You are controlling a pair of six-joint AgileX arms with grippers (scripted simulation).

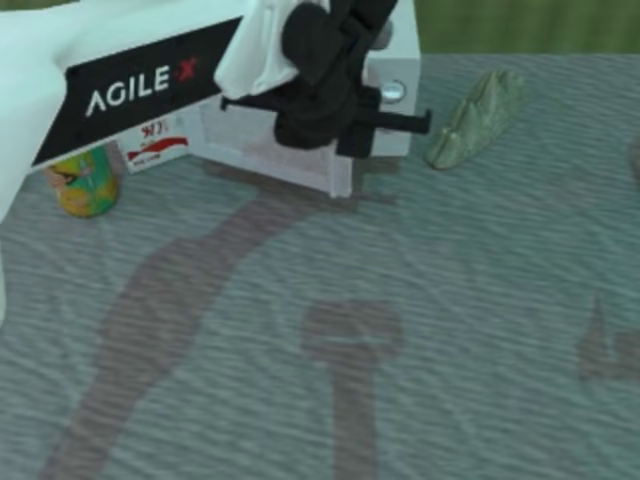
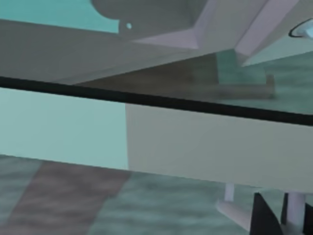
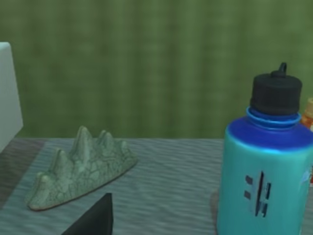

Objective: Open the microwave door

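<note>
The left arm (image 1: 150, 80) and left gripper (image 1: 325, 105) cover most of the microwave (image 1: 395, 60), so only a lower strip of the microwave door (image 1: 270, 150) shows. The milk carton (image 1: 155, 145) and a colourful can (image 1: 85, 180) are partly hidden under the arm. The blue bottle (image 3: 266, 171) is cut off by the right wrist view's edge, and an orange thing (image 3: 308, 113) behind it is too little seen to identify.

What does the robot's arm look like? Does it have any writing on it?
The left arm is smooth white with a black band that says AGILE in white letters plus a red X. Its left gripper is chunky and black, with a thin black bar across it.
</note>
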